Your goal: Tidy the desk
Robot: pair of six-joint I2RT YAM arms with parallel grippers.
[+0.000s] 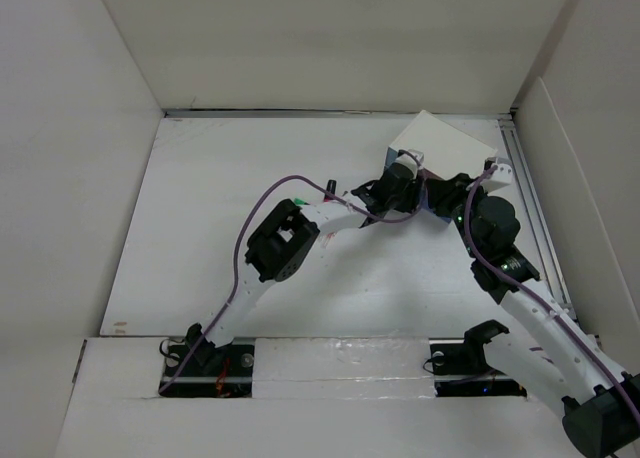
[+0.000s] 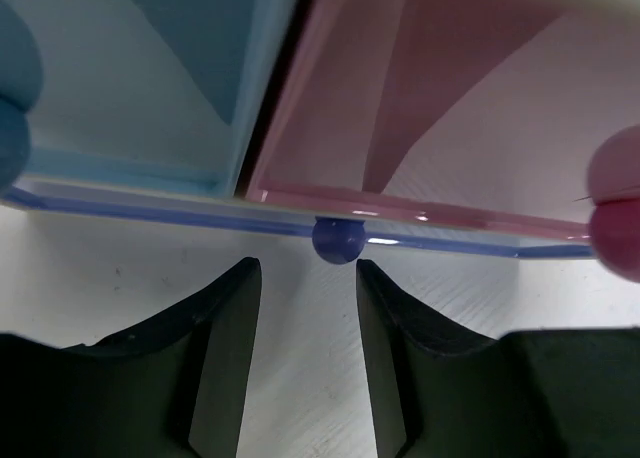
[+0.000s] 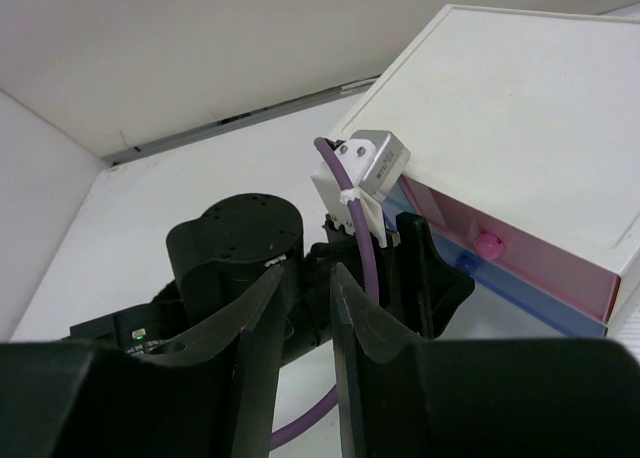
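The desk (image 1: 230, 178) is a wide white tabletop. At its back right stands a small white drawer box (image 1: 447, 138). My left gripper (image 2: 308, 268) is open right in front of it, with nothing between the fingers. The dark blue knob (image 2: 338, 240) of the lowest drawer sits just past the fingertips. Above it are a light blue drawer (image 2: 140, 88) and a pink drawer (image 2: 450, 108). My right gripper (image 3: 306, 273) hovers just to the right of the left wrist, its jaws slightly apart and empty. In the right wrist view the box (image 3: 500, 108) shows a pink knob (image 3: 488, 244).
White walls enclose the desk on three sides, and a metal rail (image 1: 535, 218) runs along the right edge. The left arm (image 1: 285, 243) stretches diagonally across the middle. A purple cable (image 3: 365, 268) loops off the left wrist, close to my right fingers.
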